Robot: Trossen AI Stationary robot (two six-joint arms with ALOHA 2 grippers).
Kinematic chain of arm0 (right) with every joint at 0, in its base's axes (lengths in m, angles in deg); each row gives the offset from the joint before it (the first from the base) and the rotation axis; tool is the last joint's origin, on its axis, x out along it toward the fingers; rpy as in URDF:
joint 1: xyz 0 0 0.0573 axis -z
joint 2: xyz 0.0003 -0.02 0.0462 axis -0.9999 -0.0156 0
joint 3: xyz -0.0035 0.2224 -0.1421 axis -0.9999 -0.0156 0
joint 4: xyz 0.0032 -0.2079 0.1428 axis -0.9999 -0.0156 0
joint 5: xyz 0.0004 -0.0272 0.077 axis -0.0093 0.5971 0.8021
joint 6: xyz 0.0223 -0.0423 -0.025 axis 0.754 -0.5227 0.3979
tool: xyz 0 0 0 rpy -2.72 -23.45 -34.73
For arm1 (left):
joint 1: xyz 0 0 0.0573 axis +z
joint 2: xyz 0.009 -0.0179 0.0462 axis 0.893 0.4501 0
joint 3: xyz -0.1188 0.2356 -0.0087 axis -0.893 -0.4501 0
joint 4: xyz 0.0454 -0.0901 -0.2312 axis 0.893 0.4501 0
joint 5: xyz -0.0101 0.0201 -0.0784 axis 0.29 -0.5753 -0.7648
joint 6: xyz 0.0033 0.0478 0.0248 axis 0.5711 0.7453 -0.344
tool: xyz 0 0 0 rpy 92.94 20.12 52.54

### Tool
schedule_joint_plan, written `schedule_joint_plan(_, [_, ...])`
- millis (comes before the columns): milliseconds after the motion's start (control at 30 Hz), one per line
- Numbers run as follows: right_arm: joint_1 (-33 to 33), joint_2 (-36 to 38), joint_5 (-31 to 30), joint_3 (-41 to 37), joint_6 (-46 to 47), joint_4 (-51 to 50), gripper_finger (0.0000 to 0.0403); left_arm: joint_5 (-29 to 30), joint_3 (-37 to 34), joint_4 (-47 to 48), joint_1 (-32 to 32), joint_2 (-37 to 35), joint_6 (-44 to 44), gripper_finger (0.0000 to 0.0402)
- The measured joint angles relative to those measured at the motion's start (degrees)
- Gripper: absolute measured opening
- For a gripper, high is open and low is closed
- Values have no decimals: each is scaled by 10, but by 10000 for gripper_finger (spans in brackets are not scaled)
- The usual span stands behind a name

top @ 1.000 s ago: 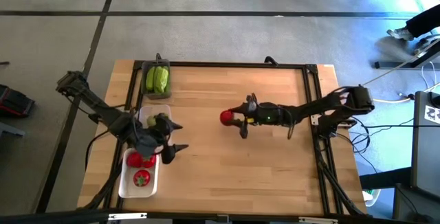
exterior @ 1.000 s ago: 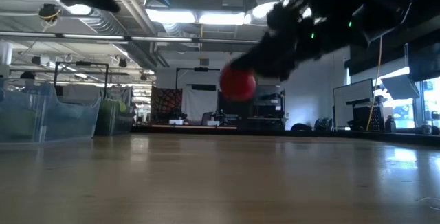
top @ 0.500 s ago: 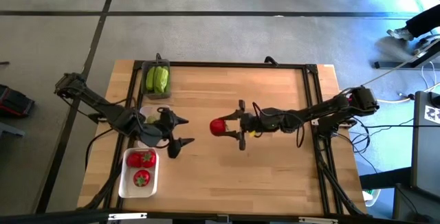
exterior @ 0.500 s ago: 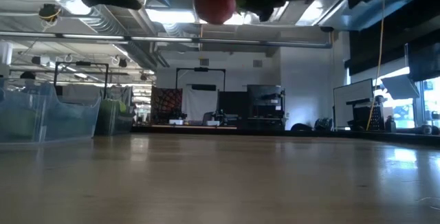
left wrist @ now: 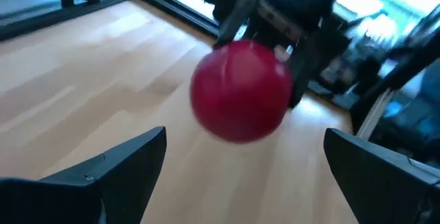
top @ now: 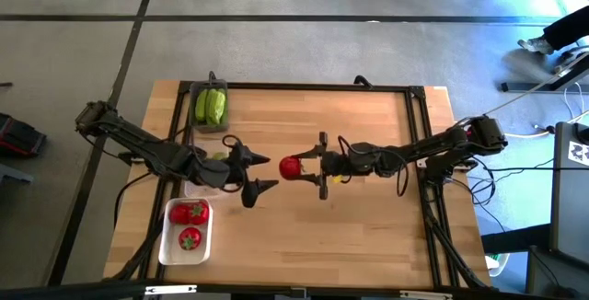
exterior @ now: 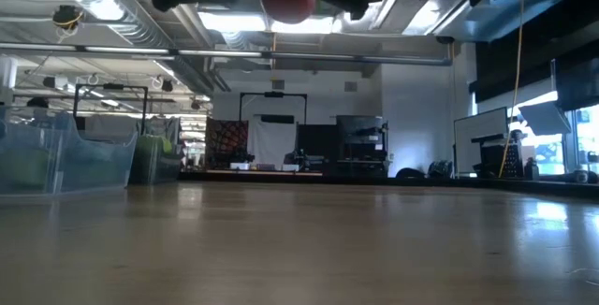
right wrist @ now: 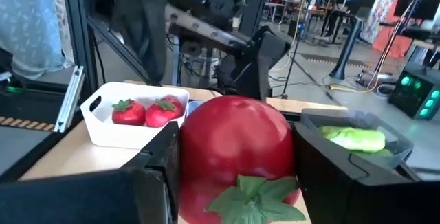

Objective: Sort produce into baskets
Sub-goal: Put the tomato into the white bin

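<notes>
Tomato: held between the fingers of my right gripper, raised above the middle of the table, clear of the wood. In the right wrist view the two dark fingers press its sides and its green top faces the camera. In the low view nearly all of it shows, at the top frame edge.

My left gripper hovers just beside the tomato, on the side facing the baskets, jaws spread wide with nothing between them. In the left wrist view both fingertips frame the tomato without touching it.

White basket: near the table's left front edge, holding three tomatoes.

Grey basket: at the far left corner, holding cucumbers.

Clear basket: mostly hidden under my left arm; one green fruit shows inside it, and I cannot tell what else it holds.
</notes>
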Motion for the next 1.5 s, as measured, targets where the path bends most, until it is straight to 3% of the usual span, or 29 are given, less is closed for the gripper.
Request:
schedule_joint_plan(267, [-25, 0, -29, 0, -106, 17, 191, -7, 0, -37, 2, -3, -64, 389])
schedule_joint_plan(467, [-24, 0, -27, 0, -133, 43, 191, -11, 0, -55, 12, 6, -89, 389])
schedule_joint_plan(800, [-27, 0, 0, 1, -144, 62, 191, -24, 0, -176, 36, 57, -47, 389])
schedule_joint_plan(1067, [-28, -1, 1, 1, -149, 77, 191, -92, 0, -222, 55, 90, -43, 387])
schedule_joint_plan(1167, [-28, -1, 1, 1, -149, 73, 191, -98, 0, -227, 55, 97, -46, 372])
schedule_joint_plan(1367, [-28, -1, 6, 0, -149, 74, 191, -99, 0, -235, 55, 98, -33, 306])
schedule_joint_plan(1500, [-28, -1, 9, 0, -149, 76, 209, -99, 0, -236, 55, 97, -24, 303])
